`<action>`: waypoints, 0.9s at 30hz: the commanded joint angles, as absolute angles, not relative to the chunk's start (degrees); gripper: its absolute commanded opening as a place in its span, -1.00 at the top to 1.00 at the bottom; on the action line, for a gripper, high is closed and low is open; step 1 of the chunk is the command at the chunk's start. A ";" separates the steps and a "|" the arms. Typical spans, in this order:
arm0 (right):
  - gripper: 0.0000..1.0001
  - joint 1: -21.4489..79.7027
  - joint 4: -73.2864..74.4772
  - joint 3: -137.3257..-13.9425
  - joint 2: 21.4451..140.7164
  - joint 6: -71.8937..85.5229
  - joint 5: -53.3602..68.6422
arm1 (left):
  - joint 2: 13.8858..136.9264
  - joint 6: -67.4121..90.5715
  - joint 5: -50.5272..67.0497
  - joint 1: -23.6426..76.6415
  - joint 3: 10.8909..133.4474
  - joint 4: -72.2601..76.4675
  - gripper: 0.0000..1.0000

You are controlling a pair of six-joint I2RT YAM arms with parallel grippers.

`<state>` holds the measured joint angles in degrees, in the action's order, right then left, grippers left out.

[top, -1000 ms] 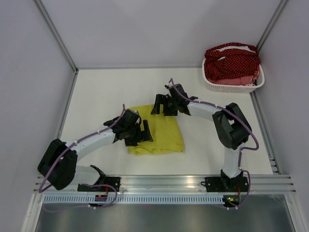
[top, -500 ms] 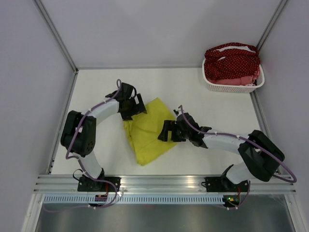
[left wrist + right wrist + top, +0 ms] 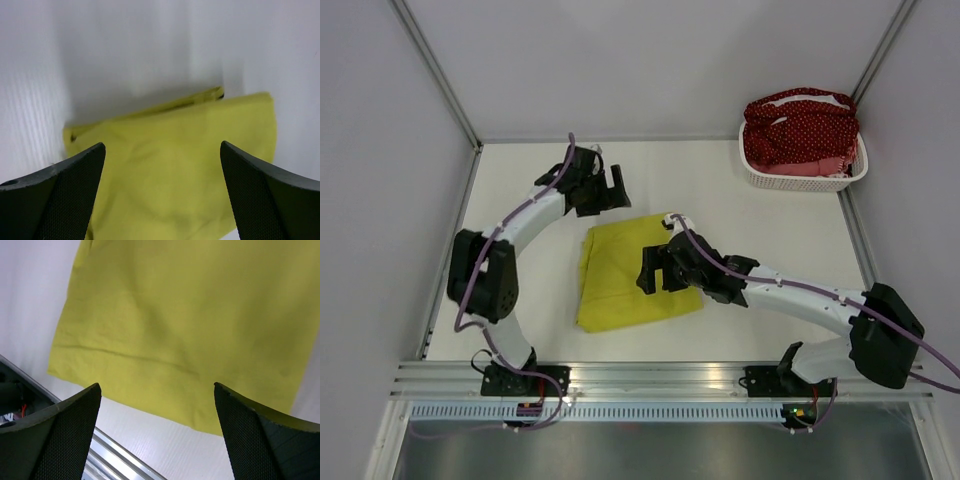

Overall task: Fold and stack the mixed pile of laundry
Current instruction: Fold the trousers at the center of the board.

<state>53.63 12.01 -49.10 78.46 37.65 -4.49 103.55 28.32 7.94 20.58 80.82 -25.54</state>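
A yellow-green garment lies folded flat in a rough rectangle on the white table. My left gripper is open and empty, hovering just beyond the garment's far edge. In the left wrist view the garment lies below the spread gripper. My right gripper is open and empty above the garment's right part. The right wrist view shows the garment and its near edge between the spread gripper. The dark red white-dotted cloth and a salmon-pink piece lie in the basket. Striped and black pieces are hidden.
The white perforated basket stands at the far right corner. Grey walls enclose the table on three sides. A metal rail runs along the near edge and also shows in the right wrist view.
The garment went from a skewed diamond to a flat rectangle. My left gripper moved off it toward the far side. My right gripper moved up over its right part.
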 commanded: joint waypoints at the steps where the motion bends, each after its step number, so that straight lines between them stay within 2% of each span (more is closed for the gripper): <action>1: -0.96 50.63 15.64 -51.15 74.45 34.72 -9.75 | 92.04 26.01 3.96 20.48 70.10 -27.16 -0.99; 6: -0.96 44.04 16.08 -48.35 71.28 33.49 -9.32 | 84.12 28.38 2.37 20.57 57.67 -26.19 -0.99; 10: -0.96 40.70 16.44 -46.59 70.14 32.26 -8.09 | 84.98 29.00 2.82 20.74 50.72 -23.12 -0.99; 14: -0.96 39.55 15.56 -45.62 71.10 31.64 -5.81 | 89.03 29.79 0.27 20.66 50.54 -21.97 -0.99; 15: -0.96 39.46 15.21 -45.35 71.54 31.55 -5.45 | 89.64 30.23 0.26 20.65 50.71 -21.89 -0.96; 19: -0.96 38.24 12.93 -45.18 76.10 30.85 -4.40 | 90.97 30.59 1.31 18.99 49.75 -20.57 -0.53; 21: -0.96 36.39 11.08 -45.26 78.21 31.02 -3.52 | 90.53 30.85 1.84 18.81 49.05 -19.87 -0.40; 24: -0.94 33.49 6.52 -47.54 83.74 30.50 -0.72 | 89.65 30.59 3.25 18.72 47.81 -18.90 -0.32; 27: -0.83 31.91 5.19 -52.11 90.69 29.44 -0.26 | 89.47 30.41 3.69 18.63 47.37 -18.81 -0.30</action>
